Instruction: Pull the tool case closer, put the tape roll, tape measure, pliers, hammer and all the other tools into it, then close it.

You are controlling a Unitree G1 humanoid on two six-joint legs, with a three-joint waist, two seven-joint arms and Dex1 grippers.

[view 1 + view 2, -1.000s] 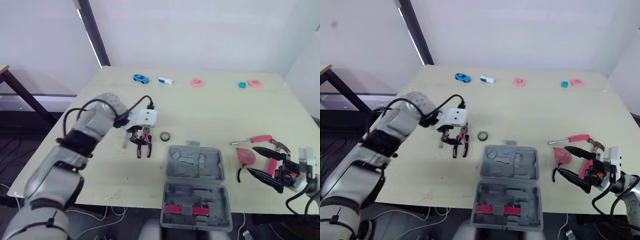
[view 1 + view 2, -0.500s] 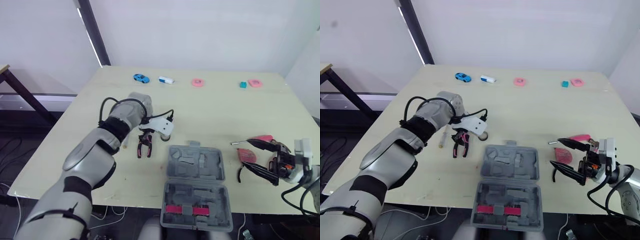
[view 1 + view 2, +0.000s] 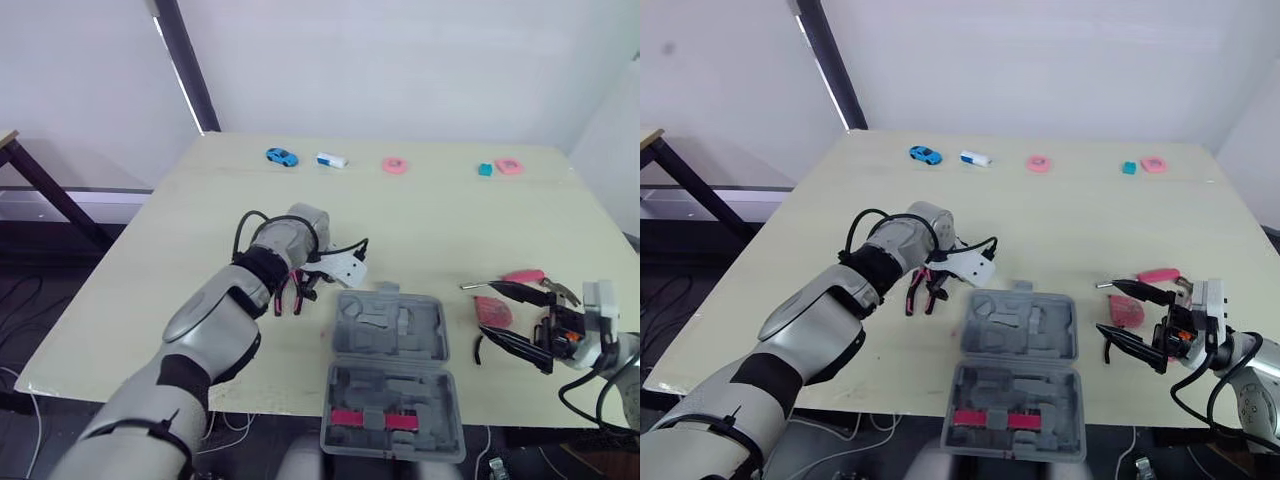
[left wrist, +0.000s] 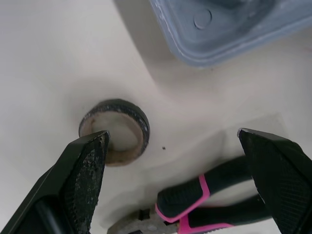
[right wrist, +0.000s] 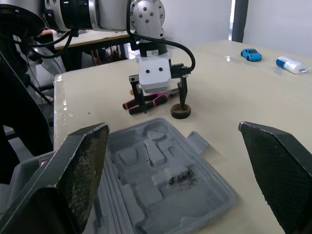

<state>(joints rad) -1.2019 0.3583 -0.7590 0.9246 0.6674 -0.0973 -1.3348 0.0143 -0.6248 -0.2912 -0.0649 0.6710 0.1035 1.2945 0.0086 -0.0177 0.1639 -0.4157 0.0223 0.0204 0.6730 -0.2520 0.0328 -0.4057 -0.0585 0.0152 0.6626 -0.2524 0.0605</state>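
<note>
Tool case (image 3: pixel 390 375): is being left lying open at the near edge of the worktop (image 3: pixel 420 220), both grey halves facing up, with a pink-banded tool in the nearer half.
Right hand (image 3: pixel 512 318): is being held with its fingers spread wide above the worktop's right side, just beside the red tape measure (image 3: pixel 492 312). Nothing is being gripped. It has turned a little over the last second but is still being kept in that same corner.
Pink-handled screwdriver (image 3: pixel 522 276): is lying just beyond the tape measure, untouched.
Left hand (image 5: pixel 161 107): is being lowered with its fingers spread over the tape roll (image 4: pixel 115 131). One fingertip (image 4: pixel 90 156) is being brought to the roll's rim, though contact cannot be told.
Pliers (image 3: pixel 290 298): are lying flat just beside the roll, on the side away from the case.
Change: a second ago the left hand was being held over the pliers. Since then it has been swung across toward the case, and the roll is now being straddled.
Meaning: the roll is judged to be the first tool being picked, and the case is near enough for a short carry.
Far edge: a blue toy car (image 3: pixel 282 157) and some small pink pieces (image 3: pixel 394 165) are lying well apart from the work.
</note>
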